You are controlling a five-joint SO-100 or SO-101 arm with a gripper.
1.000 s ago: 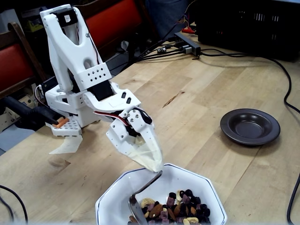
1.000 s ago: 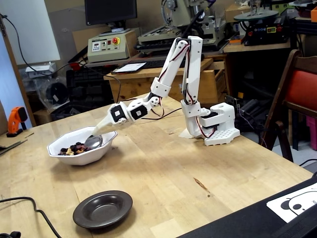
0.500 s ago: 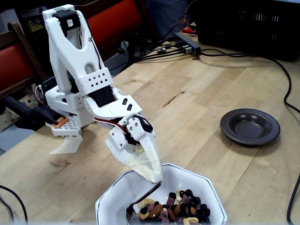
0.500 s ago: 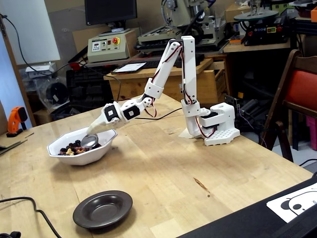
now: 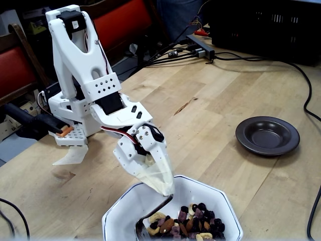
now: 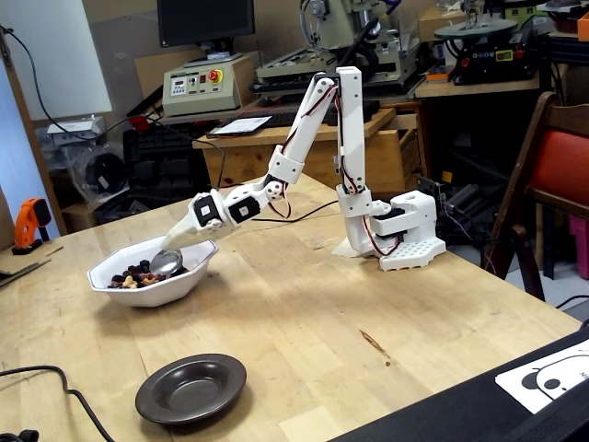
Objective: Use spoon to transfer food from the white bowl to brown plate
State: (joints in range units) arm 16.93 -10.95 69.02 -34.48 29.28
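One arm only, and my gripper (image 5: 163,187) is clamping the spoon (image 5: 150,215) by its white-wrapped handle end, so I'm holding it, not empty. I'm reaching down over the near wall of the bowl (image 5: 120,213), wrist pitched down.

Spoon's long axis is running from my fingertips down and forward into the bowl; thin handle bends, oval end (image 6: 167,262) is sitting low at the edge of the food (image 5: 188,221). In one fixed view the food pile lies to the right of the spoon bowl, touching or just beside it; I can't tell whether any pieces are on the spoon yet. Looks like scooping is just starting, so my guess is the next push goes sideways into the pile, along that axis.

Food: small mixed bits, brown almonds, pale cashews, dark raisins, some purplish pieces, heaped on one side of the bowl, other side bare white.

Plate (image 5: 267,135) is sitting empty on the wooden table (image 5: 210,115), well apart from the bowl, nothing transferred. In the other fixed view the plate (image 6: 191,388) is nearer the camera than the bowl (image 6: 147,281).
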